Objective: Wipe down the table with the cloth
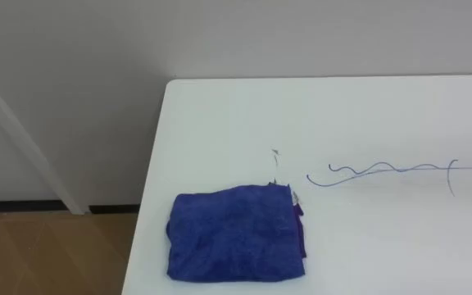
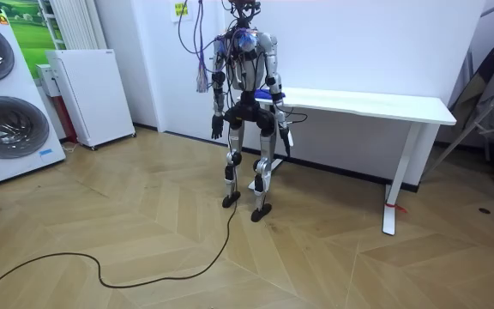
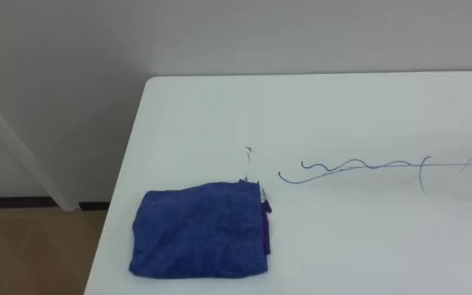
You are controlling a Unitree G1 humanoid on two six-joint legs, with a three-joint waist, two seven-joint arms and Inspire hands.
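Both left hand (image 2: 216, 129) and right hand (image 2: 285, 137) hang far from the blue cloth (image 1: 236, 233); fingers open.

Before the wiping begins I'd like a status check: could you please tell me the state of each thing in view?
blue cloth: folded, lying flat near the table's left edge, not held.
white table: scribbled with blue pen marks, not yet wiped.
left hand: hanging at the robot's side.
right hand: hanging beside the table's edge.
washing machine: door shut.
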